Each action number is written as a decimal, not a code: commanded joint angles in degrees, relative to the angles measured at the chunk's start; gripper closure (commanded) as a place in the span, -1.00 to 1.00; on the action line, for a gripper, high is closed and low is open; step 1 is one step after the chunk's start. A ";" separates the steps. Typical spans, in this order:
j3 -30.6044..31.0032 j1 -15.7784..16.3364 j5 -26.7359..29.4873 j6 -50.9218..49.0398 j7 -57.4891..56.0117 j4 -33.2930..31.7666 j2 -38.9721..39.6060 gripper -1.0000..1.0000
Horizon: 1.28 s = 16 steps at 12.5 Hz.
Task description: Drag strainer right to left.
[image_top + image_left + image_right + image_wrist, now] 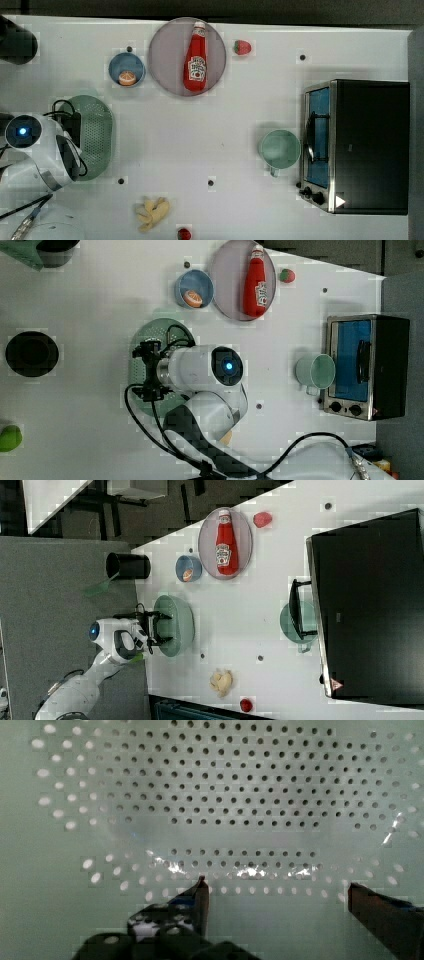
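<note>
Wrist view: gripper (277,892) is spread wide, both fingertips low over the perforated floor of the strainer (215,795). Nothing sits between the fingers; whether the tips touch the plastic cannot be told.

Top view: strainer (95,135) lies at the top view's far left of the table (210,135), partly under the arm's wrist. Right view agrees: gripper (159,627) reaches down inside the bowl of the strainer (182,625), close to the table edge nearest the robot base.

Judgement on progress: the strainer is already at the top view's left end, well apart from the green mug (279,148) and the toaster oven (367,145) at the top view's right. So either the drag is essentially done and the claw is released for withdrawal, or, if the task's left and right run opposite to the top view, the drag has yet to start. The pictures alone do not settle which.

Farther off, untouched: blue bowl (127,69) with an orange piece, ketchup bottle (196,57) lying on the grey plate (165,50), strawberry (242,47) beyond it.
</note>
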 commanded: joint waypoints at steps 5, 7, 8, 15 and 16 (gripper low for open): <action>-8.04 0.23 -7.15 -20.39 -20.62 -0.46 -16.20 -1.00; -14.60 -0.08 -8.82 -28.73 -30.29 -0.38 -25.00 -1.00; -18.10 -0.33 -9.16 -32.37 -35.15 -0.34 -29.52 -1.00; -40.11 -2.38 -25.82 -48.10 -68.81 -0.29 -51.51 -1.00; -41.99 -2.39 -25.81 -48.86 -69.37 -0.38 -52.57 -1.00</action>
